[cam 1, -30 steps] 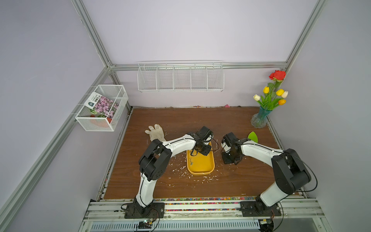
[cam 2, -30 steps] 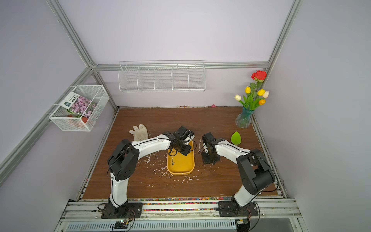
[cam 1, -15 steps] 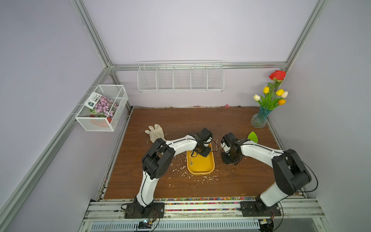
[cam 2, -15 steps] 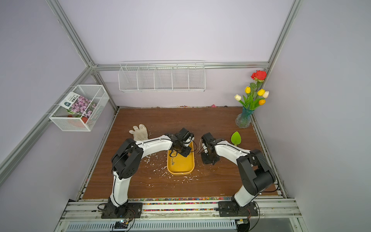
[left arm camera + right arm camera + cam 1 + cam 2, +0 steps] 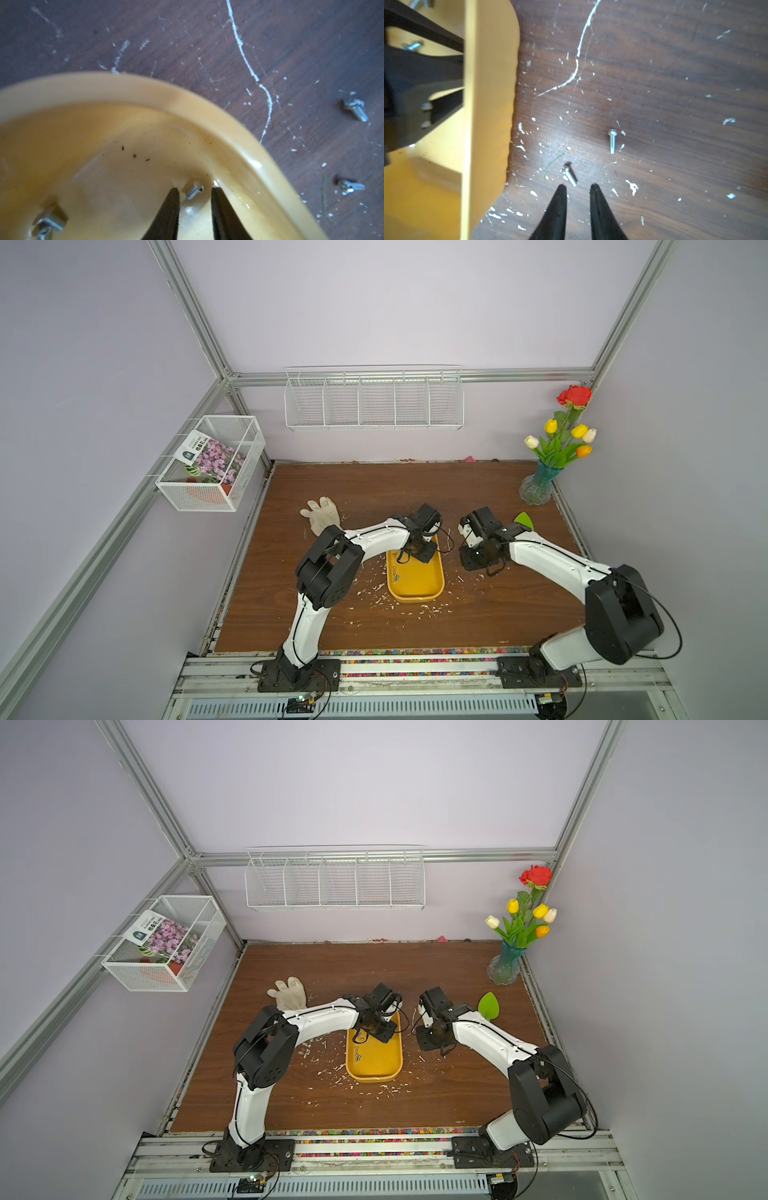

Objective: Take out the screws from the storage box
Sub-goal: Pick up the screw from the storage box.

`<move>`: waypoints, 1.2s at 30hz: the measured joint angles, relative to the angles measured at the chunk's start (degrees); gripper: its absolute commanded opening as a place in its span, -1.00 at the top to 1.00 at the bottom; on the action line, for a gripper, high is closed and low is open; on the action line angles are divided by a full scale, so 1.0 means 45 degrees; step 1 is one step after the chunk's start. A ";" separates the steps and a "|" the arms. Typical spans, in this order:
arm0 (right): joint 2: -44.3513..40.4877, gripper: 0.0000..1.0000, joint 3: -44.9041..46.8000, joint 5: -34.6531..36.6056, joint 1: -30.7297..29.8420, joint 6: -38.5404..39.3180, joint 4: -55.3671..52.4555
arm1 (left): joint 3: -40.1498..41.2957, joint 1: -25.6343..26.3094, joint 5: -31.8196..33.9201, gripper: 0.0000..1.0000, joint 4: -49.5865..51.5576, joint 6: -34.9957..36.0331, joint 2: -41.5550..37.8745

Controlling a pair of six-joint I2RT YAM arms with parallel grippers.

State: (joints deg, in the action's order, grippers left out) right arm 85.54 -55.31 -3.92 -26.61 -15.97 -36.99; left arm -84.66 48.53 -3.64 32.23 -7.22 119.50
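The yellow storage box (image 5: 415, 591) (image 5: 374, 1067) lies mid-table. My left gripper (image 5: 195, 189) is down inside its far end, open, with one screw (image 5: 195, 190) lying on the box floor between the fingertips, untouched. More screws (image 5: 49, 225) lie further along the floor and show in both top views (image 5: 396, 574) (image 5: 357, 1054). My right gripper (image 5: 578, 185) hovers open over the wood just right of the box wall (image 5: 483, 83). A screw (image 5: 569, 176) lies on the table right at its tips, and another screw (image 5: 612, 141) a little beyond.
White shreds (image 5: 374, 589) litter the wood around the box. A white glove (image 5: 322, 516) lies to the left behind the left arm. A green leaf (image 5: 524, 519) and a vase of flowers (image 5: 540, 485) stand at the back right. Wire baskets (image 5: 374, 398) hang on the walls.
The right gripper's jaws have parted from shut. The right arm's elbow has swung out to the right and front; the left arm stays almost where it was, its elbow edging slightly towards the box.
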 measured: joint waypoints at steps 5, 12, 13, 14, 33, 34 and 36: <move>-0.0170 0.52 -0.0199 0.0010 0.0000 -0.0029 -0.0180 | -0.0024 -0.0010 0.0039 0.43 0.0005 0.0068 0.0049; -0.0588 0.55 -0.0389 0.0078 0.0000 -0.0039 -0.0359 | -0.0330 -0.0010 0.0029 0.45 0.0010 0.0092 0.0262; -0.0651 0.55 -0.0393 0.0107 0.0000 -0.0068 -0.0359 | -0.0389 -0.0010 0.0034 0.47 0.0029 0.0097 0.0306; -0.0690 0.55 -0.0393 0.0112 0.0000 -0.0068 -0.0364 | -0.0442 -0.0010 0.0029 0.51 0.0034 0.0097 0.0340; -0.1025 0.55 -0.1093 0.0335 0.0000 -0.0005 -0.0908 | -0.0427 -0.0180 -0.0272 1.00 -0.0063 0.0121 0.0398; -0.1025 0.55 -0.1098 0.0335 0.0000 -0.0005 -0.0918 | -0.0398 -0.0214 -0.0340 1.00 -0.0097 0.0102 0.0374; -0.1025 0.55 -0.1112 0.0316 0.0000 0.0034 -0.0918 | -0.0321 -0.0272 -0.0452 1.00 -0.0170 0.0092 0.0325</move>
State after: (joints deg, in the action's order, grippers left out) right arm 80.93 -60.31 -2.50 -26.61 -15.81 -41.12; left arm -86.11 47.31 -5.67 31.46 -6.81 120.97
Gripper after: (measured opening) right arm 0.225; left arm 0.075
